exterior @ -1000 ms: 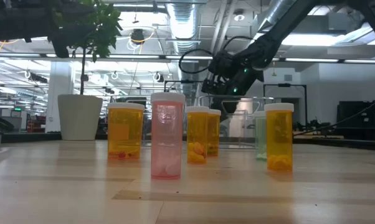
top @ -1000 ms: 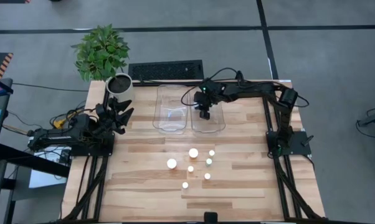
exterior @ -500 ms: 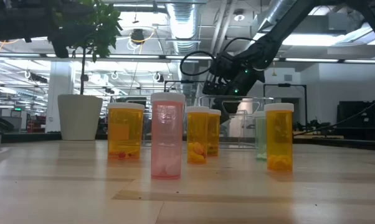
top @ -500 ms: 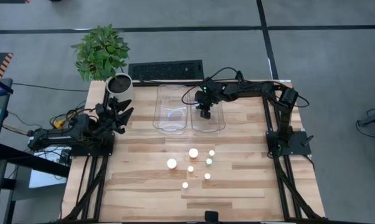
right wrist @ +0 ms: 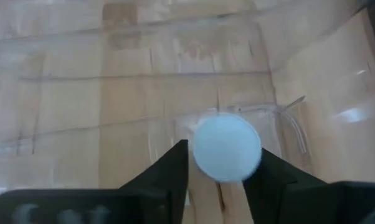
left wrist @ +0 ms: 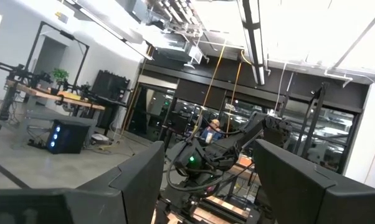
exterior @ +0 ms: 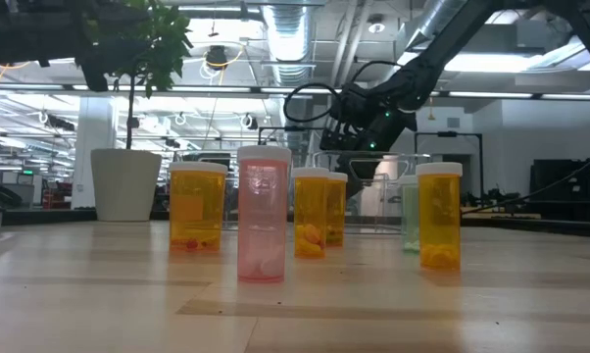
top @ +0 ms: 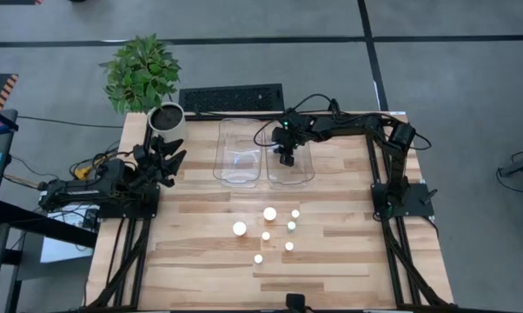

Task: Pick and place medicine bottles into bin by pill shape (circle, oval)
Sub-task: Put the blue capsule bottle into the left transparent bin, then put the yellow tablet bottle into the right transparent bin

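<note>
Several medicine bottles [top: 269, 213] with white caps stand upright in the middle of the table; the low view shows orange ones [exterior: 198, 208] and a pink one [exterior: 263, 216]. My right gripper [top: 285, 159] hangs over the right clear bin [top: 303, 178], pointing down at a slant. In its wrist view a bottle's white cap [right wrist: 227, 146] sits between its parted fingers, above the bin floor. My left gripper [top: 170, 156] waits open at the table's left edge, holding nothing. My right gripper comes at the bottle from above, one finger [right wrist: 175, 165] on each side of the round cap's rim [right wrist: 197, 152]. A thin gap shows at that finger, and the cap's lower edge is blurred. Whether the fingers touch the cap I cannot tell.
A second clear bin [top: 238, 152] stands left of the right one. A white plant pot [top: 167, 117] sits at the far left corner, and a black grille [top: 231, 98] lies beyond the table's far edge. Bare wood lies between the bins and the bottles.
</note>
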{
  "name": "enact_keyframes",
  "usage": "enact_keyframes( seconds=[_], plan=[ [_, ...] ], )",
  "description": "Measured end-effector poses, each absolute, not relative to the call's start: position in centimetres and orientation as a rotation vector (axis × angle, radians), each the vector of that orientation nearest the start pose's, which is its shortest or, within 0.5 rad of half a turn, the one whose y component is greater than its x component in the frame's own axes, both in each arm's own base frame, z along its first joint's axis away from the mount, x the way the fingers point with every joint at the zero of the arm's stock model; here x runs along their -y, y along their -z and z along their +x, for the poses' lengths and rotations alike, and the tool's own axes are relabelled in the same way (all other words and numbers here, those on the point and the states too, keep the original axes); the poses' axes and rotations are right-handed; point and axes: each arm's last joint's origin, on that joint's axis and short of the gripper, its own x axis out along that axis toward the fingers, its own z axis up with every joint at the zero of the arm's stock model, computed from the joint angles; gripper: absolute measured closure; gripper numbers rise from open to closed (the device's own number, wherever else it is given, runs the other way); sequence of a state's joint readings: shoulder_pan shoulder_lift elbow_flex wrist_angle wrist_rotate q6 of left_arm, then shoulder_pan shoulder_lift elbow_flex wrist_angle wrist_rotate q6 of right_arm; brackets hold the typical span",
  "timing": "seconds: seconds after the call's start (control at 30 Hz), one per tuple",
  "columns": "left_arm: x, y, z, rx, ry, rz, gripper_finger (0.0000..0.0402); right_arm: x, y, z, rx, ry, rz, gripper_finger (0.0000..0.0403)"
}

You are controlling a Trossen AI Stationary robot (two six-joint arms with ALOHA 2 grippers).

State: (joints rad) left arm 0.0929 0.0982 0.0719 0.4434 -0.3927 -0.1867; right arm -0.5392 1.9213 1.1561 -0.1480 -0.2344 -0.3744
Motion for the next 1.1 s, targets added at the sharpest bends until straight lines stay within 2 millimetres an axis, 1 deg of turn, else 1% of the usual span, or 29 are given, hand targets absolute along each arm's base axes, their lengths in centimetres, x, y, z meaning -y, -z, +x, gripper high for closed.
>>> enact_keyframes(
  seconds=[0.2, 0.37, 0.57, 0.7, 1.03, 1.1],
  plan=[
    [-1.9, -22.1, 8.9, 0.460, -0.439, -0.243, 0.0161, 19.4, -15.0, 33.7, -0.874, 0.121, -0.008, 0.0196],
    [-1.9, -22.1, 8.9, 0.461, -0.439, -0.244, 0.0161, 19.3, -15.1, 33.6, -0.878, 0.120, -0.006, 0.0175],
    [-1.9, -22.1, 8.9, 0.461, -0.438, -0.244, 0.0161, 19.6, -16.0, 34.0, -0.887, 0.117, -0.002, 0.0172],
    [-1.9, -22.1, 8.9, 0.461, -0.438, -0.245, 0.0162, 19.8, -17.1, 34.3, -0.910, 0.104, -0.006, 0.0172],
    [-1.9, -22.1, 8.9, 0.463, -0.435, -0.254, 0.0162, 19.8, -19.1, 34.3, -1.018, 0.070, 0.038, 0.0172],
    [-1.9, -22.1, 8.9, 0.463, -0.435, -0.255, 0.0161, 19.7, -19.8, 34.0, -1.041, 0.067, 0.051, 0.0172]
  ],
)
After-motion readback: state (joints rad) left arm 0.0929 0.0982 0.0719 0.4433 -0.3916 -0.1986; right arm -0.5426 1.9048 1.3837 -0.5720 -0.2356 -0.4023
